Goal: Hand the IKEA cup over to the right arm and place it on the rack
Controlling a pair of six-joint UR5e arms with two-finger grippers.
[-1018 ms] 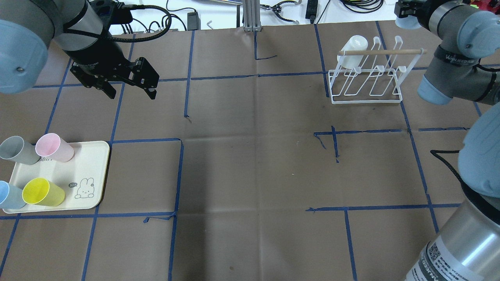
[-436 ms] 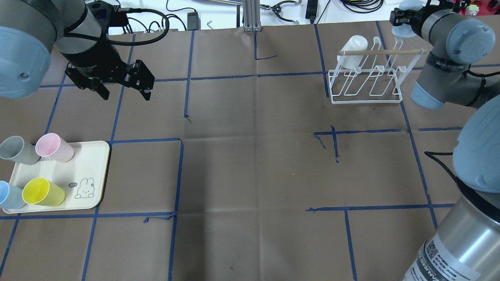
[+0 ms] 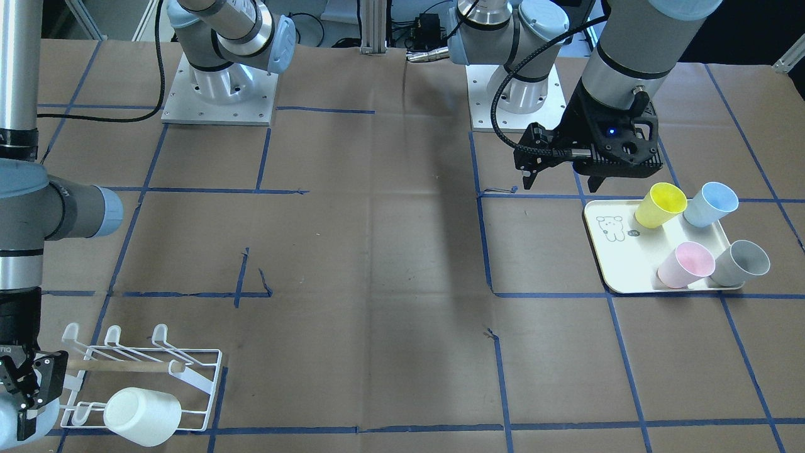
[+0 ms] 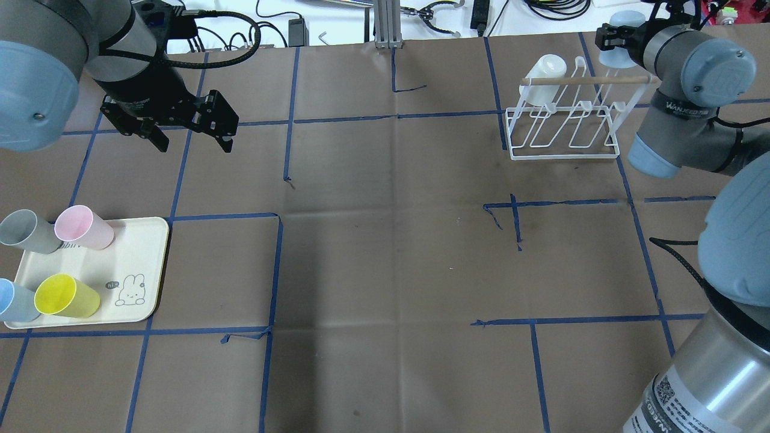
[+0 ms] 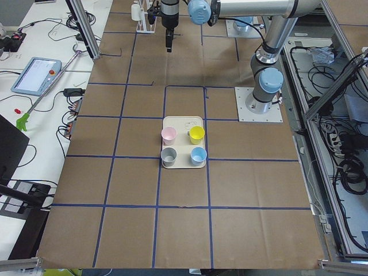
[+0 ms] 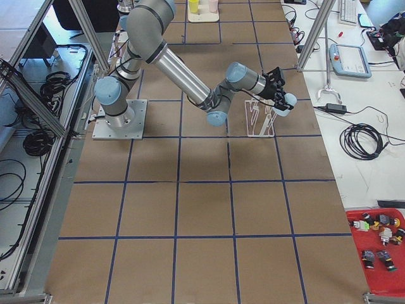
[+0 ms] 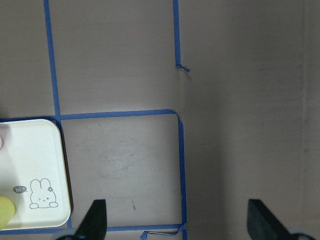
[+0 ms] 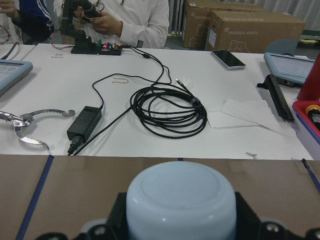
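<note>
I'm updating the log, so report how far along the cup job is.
Done: one white cup sits on the rack. The hand-over looks finished, since the left gripper is open and empty. In hand: the right gripper is shut on a pale blue cup close to the rack. Left: set that cup on a peg. Four other cups wait on the tray.

Twin arms here: silver-grey tubes, pale blue caps at every joint. The left arm (image 4: 33,72) wears a black claw (image 4: 195,144), blue light glowing, with a ribbed black cable (image 4: 259,37) looping off its wrist. The right arm (image 4: 722,66) shows white lettering on a black band and a QR label (image 4: 666,385). Square white base plates (image 3: 251,108), dotted with screws.
</note>
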